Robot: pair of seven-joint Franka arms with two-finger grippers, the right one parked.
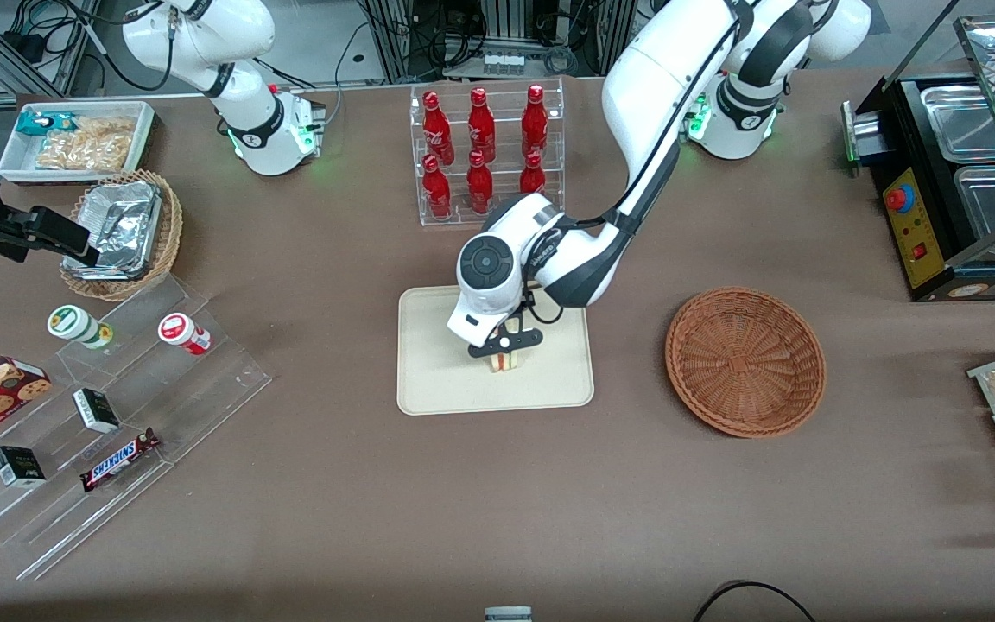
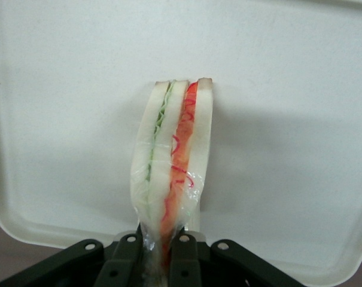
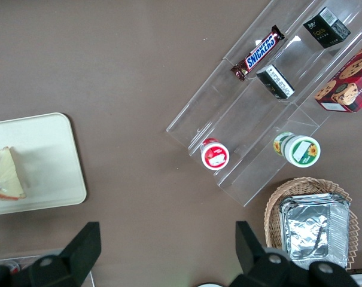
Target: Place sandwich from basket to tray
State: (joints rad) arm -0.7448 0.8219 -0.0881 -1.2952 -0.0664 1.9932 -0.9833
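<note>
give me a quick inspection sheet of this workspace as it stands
surface: brown cloth-covered table, no spills seen
job's things: triangular pale-bread sandwich with red and green filling on edge over the flat cream rectangular tray, contact unclear; round reddish-brown wicker basket holds nothing
clutter: clear rack of red bottles; tan wicker basket with foil container; clear stepped stand with a Snickers bar; white bin of snack packets
grippers: left arm's end effector above the tray, shut on the sandwich's wrapped corner
cables: black loop at the table edge nearest the camera
surroundings: black food warmer toward the working arm's end
</note>
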